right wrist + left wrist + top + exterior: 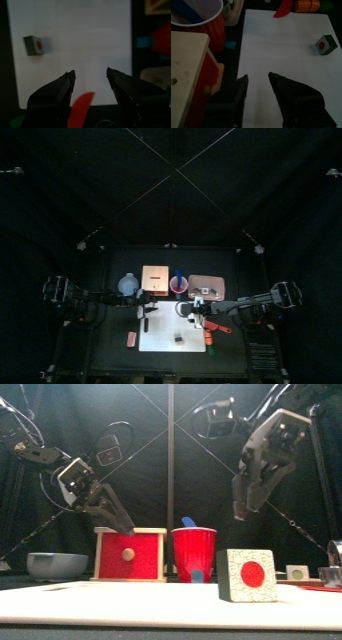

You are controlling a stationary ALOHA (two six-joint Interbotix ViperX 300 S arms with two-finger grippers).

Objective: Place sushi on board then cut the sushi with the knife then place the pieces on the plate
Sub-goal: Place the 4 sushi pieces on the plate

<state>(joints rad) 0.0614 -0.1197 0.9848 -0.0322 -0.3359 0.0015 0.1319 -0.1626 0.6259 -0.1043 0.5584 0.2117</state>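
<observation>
One sushi piece (247, 574), green-sided with a white face and a red centre, stands alone on the white board (147, 606). The wrist views show the same sushi piece (324, 44) (35, 44) well away from both grippers. My left gripper (258, 77) hangs open above the board's left part, in front of the wooden box. My right gripper (90, 74) hangs open over the board's right part, empty. A red toy knife (80, 112) lies just under it by the board's edge. A blue knife (189, 523) stands in the red cup (194, 554).
Along the back stand the blue-grey bowl (58, 564), the wooden box with its red drawer front (131, 554) and the pink tray (205, 285). Other toy foods (308, 5) lie off the board's right side, and a small red toy (132, 338) lies at its left.
</observation>
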